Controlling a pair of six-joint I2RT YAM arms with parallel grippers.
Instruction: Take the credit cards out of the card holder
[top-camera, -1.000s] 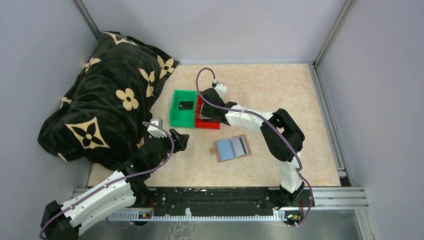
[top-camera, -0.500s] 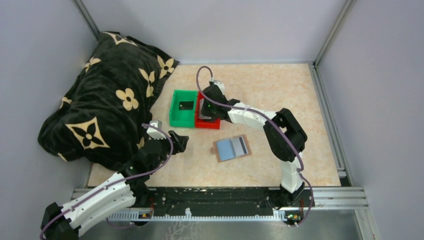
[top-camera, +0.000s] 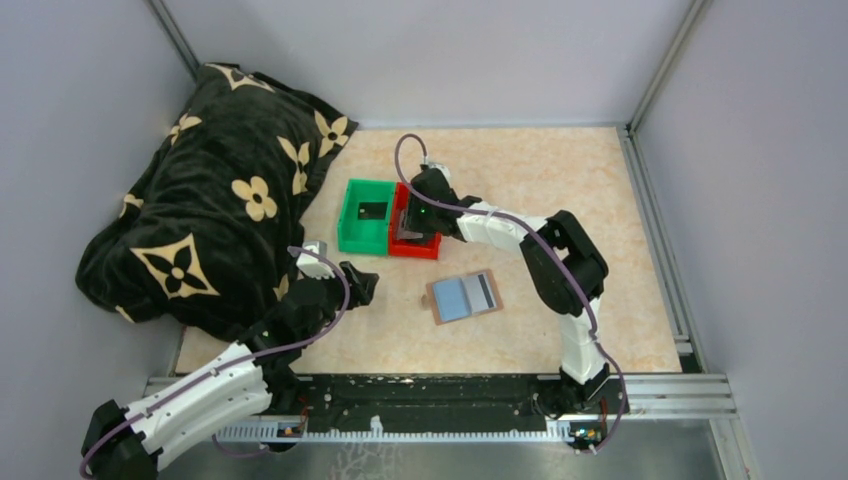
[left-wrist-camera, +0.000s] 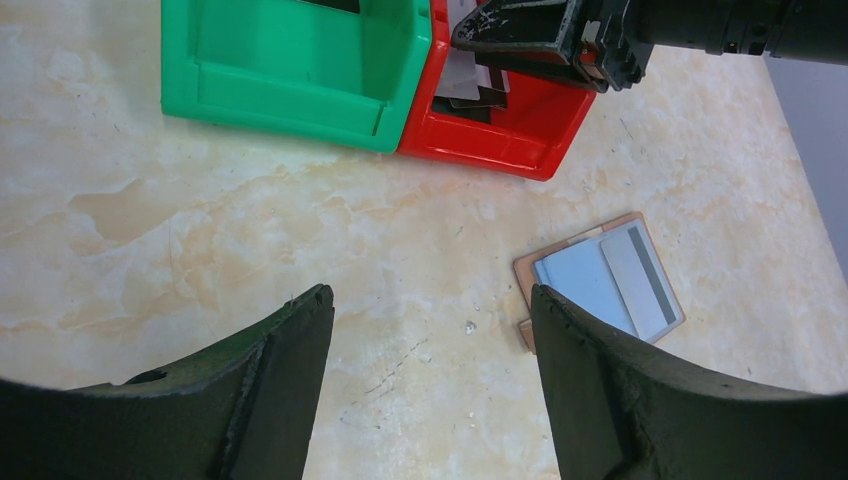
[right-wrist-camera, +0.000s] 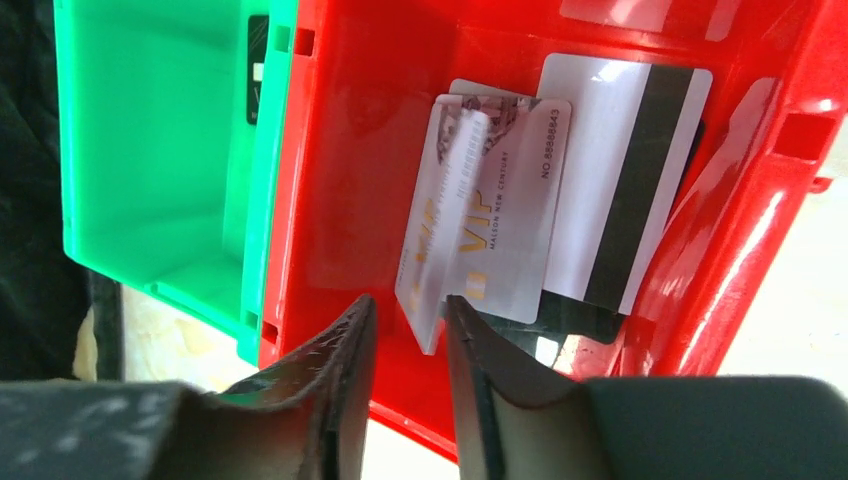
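Right gripper (right-wrist-camera: 410, 310) hangs over the red bin (right-wrist-camera: 330, 150), fingers only a narrow slot apart. A pale card (right-wrist-camera: 440, 220) stands tilted with its near end in that slot. A sliver of red shows between the card and 1 finger, so I cannot tell whether it is clamped or loose. Under it in the same bin lie a VIP card (right-wrist-camera: 520, 220) flat, a white card with a black stripe (right-wrist-camera: 600, 160) partly beneath that, and a dark card (right-wrist-camera: 575, 320) at the bottom of the pile.

The green bin (right-wrist-camera: 150, 150) touches the red bin's side and has 1 black card (right-wrist-camera: 257, 70) on its floor.

Left gripper (left-wrist-camera: 430, 300) is spread wide with nothing between the fingers. It hovers over bare marble-pattern tabletop (top-camera: 560, 180) at the edge of the black flower-print blanket (top-camera: 210, 200), well apart from both bins.

Card holder (top-camera: 465, 297) lies opened flat on the tabletop, blue-grey lining up and tan edge showing around it. It sits near the red bin on the side toward the arm bases, not touching it. 1 grey card with a dark stripe (left-wrist-camera: 640, 280) sits on its right half. From the left wrist view the holder is ahead and to the right of the left fingers, and no gripper touches it.
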